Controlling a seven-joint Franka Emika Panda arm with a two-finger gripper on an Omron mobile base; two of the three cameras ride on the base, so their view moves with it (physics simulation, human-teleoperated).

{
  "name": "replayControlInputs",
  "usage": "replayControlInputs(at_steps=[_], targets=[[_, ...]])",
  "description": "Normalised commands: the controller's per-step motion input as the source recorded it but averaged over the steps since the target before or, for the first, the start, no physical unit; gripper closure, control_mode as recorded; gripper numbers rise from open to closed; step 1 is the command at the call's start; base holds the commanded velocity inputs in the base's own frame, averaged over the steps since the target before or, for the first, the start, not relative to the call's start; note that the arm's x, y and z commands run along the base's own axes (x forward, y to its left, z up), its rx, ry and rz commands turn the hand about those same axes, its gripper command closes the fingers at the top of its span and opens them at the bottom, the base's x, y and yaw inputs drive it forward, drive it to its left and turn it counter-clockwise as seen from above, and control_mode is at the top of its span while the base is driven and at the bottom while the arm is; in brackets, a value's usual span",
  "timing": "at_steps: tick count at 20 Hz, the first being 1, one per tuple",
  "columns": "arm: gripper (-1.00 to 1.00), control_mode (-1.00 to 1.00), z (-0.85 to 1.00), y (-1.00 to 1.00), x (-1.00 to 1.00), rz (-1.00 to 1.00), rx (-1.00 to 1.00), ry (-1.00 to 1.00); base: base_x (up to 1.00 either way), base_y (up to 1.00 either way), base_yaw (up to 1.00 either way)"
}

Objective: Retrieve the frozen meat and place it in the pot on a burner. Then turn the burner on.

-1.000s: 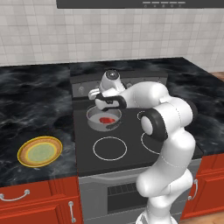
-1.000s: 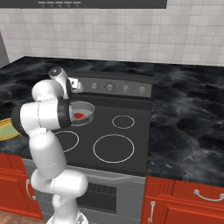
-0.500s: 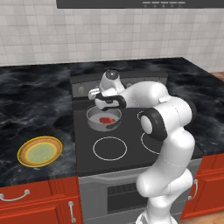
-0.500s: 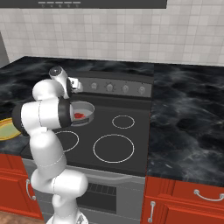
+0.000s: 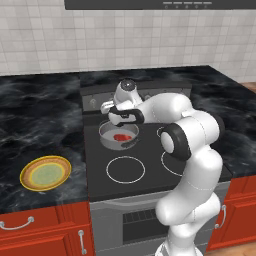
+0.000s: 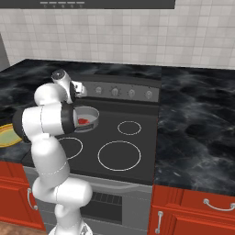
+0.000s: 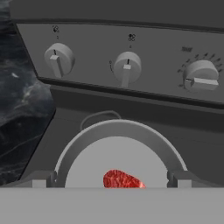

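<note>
The gripper (image 7: 112, 178) hangs just above the pot (image 5: 119, 135), jaws spread to full width, holding nothing and touching nothing; its two dark finger tips (image 7: 43, 178) flank the pot's rim in the hand view. The frozen meat (image 7: 123, 180) lies on the pot's pale floor: a small, lumpy, bright-red chunk with darker patches. The pot sits on the burner at the rear-left corner of the black cooktop (image 6: 137, 151), directly in front of the control panel's knobs (image 7: 127, 68).

Frozen meat (image 7: 123, 180) in pot (image 7: 87, 142), seemingly centred
</note>
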Motion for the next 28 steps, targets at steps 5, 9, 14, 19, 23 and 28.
replayControlInputs(at_steps=[5, 9, 14, 19, 23, 28], targets=[[-1.00, -1.00, 0.00, 0.00, 0.00, 0.00, 0.00, 0.00, 0.00, 0.00, 0.00], [-1.00, -1.00, 0.00, 0.00, 0.02, -0.02, 0.00, 0.00, 0.00, 0.00, 0.00], [-1.00, -1.00, 0.00, 0.16, 0.16, -0.04, 0.00, 0.00, 0.00, 0.00, 0.00], [-1.00, -1.00, 0.00, 0.08, 0.33, -0.16, 0.00, 0.00, 0.00, 0.00, 0.00], [-1.00, -1.00, 0.00, 0.07, 0.29, -0.13, 0.00, 0.00, 0.00, 0.00, 0.00], [-1.00, -1.00, 0.00, 0.20, 0.25, -0.05, 0.00, 0.00, 0.00, 0.00, 0.00]])
